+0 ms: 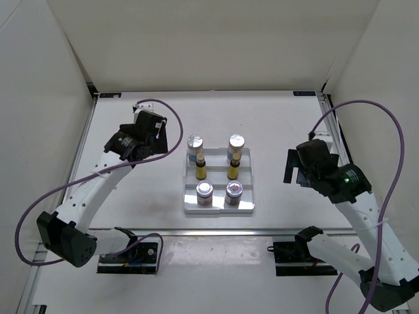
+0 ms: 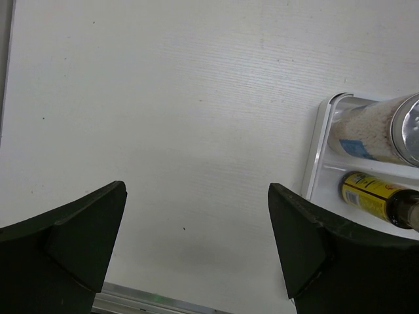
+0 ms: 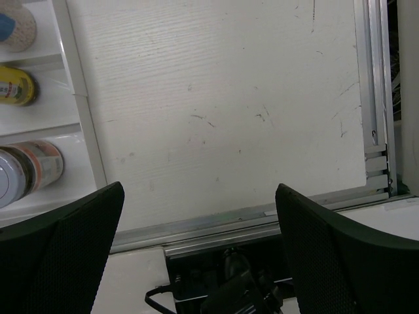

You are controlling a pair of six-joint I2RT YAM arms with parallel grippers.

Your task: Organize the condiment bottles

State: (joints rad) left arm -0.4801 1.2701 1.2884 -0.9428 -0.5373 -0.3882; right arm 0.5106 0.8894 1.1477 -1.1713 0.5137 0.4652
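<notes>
Six condiment bottles stand in pairs on the white stepped tray (image 1: 219,208). Two white cylinders (image 1: 195,145) (image 1: 236,144) are at the back, two yellow bottles (image 1: 200,169) (image 1: 233,169) in the middle, and two silver-lidded jars (image 1: 204,191) (image 1: 234,191) in front. My left gripper (image 1: 145,152) is open and empty over bare table left of the tray. Its wrist view (image 2: 196,242) shows a white cylinder (image 2: 373,131) and a yellow bottle (image 2: 370,194) at the right. My right gripper (image 1: 292,171) is open and empty right of the tray. Its wrist view (image 3: 200,242) shows a jar (image 3: 33,167) at the left.
White enclosure walls stand at the back and both sides. An aluminium rail (image 3: 262,219) runs along the table's near edge, with the arm mounts (image 1: 131,256) below it. Purple cables (image 1: 386,124) loop from both arms. The tray's right rim (image 3: 82,118) is left of my right gripper.
</notes>
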